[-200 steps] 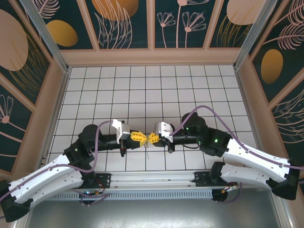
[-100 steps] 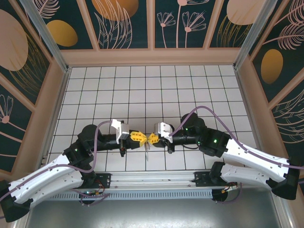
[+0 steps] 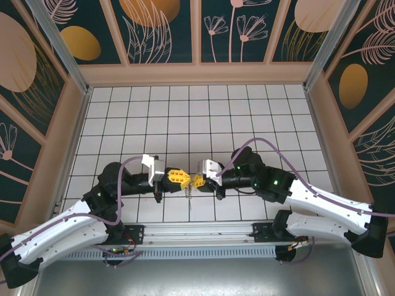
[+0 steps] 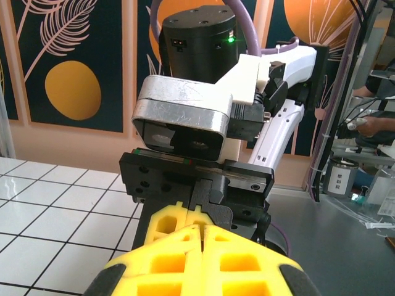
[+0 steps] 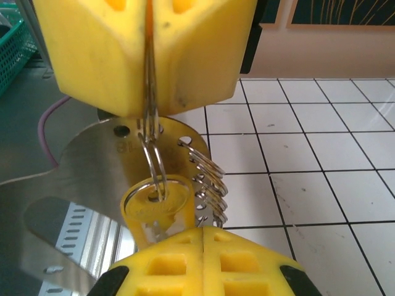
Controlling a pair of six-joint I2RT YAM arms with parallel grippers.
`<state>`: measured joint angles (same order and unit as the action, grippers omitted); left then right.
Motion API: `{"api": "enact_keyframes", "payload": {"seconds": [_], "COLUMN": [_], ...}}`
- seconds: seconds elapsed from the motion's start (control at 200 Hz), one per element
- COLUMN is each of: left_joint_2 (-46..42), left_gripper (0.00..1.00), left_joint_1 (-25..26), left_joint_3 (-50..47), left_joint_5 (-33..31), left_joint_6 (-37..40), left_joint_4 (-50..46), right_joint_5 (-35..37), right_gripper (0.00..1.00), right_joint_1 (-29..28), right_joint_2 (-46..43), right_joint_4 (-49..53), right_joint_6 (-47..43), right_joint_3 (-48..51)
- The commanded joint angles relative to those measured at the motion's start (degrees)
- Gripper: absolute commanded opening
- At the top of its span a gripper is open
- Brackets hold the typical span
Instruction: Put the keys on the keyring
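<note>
White tiled tabletop (image 3: pixel 247 111), walled on three sides. Everything is happening near the middle of its near edge, held off the tiles.

Left arm (image 3: pixel 62 228) and right arm (image 3: pixel 321 200) both reach inward, wrists level and facing each other, with the yellow fingertips almost touching.

Left gripper (image 3: pixel 185 178): closed. In the right wrist view it comes in from the top (image 5: pixel 148 105), with the keyring (image 5: pixel 152 154) pinched in the seam between its pads. It holds only the small metal split ring. The ring's lower loop hangs free below the fingertips. I can't make out the strap part.

Right gripper (image 3: pixel 197 180): closed too. Its own fingertips sit at the bottom of its wrist view (image 5: pixel 203 237). The left wrist view shows it head-on (image 4: pixel 196 213), with no gap between the fingers.

Orange-yellow-headed key (image 5: pixel 156 203): the split ring passes through the hole in its head. Its silvery shank runs down into the right gripper's fingertip seam, so it looks clamped there. It sits between the two grippers.

Silvery loops (image 5: pixel 207 182): a small stack just beside the key's head, on the tile side. I can't tell whether they are key parts or extra rings. From above, a small metal bit (image 3: pixel 189 189) dangles under the gap between the fingertips.
</note>
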<state>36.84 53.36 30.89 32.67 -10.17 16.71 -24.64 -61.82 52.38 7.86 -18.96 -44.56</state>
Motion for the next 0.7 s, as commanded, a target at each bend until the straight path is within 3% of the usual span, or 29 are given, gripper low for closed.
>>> {"api": "enact_keyframes", "payload": {"seconds": [0.0, 0.17, 0.405, 0.696], "left_joint_2": [-1.4, -1.4, -0.1, 0.3], "left_gripper": [0.0, 0.0, 0.0, 0.0], "left_joint_1": [0.1, 0.1, 0.1, 0.0], "left_joint_3": [0.0, 0.3, 1.4, 1.5], "left_joint_5": [2.0, 4.5, 7.8, 9.1], "left_joint_6": [-0.8, -0.3, -0.2, -0.4], "left_joint_4": [3.4, 2.2, 1.5, 1.2], "right_joint_5": [1.5, -1.3, -7.1, -10.8], "right_gripper": [0.11, 0.28, 0.44, 0.46], "right_joint_1": [0.4, 0.4, 0.2, 0.1], "right_joint_2": [-5.4, -13.0, -11.4, -8.2], "right_joint_4": [-4.5, -7.8, -8.7, -10.1], "right_joint_6": [1.7, 3.4, 1.2, -1.0], "right_joint_3": [3.5, 7.7, 5.9, 4.2]}}
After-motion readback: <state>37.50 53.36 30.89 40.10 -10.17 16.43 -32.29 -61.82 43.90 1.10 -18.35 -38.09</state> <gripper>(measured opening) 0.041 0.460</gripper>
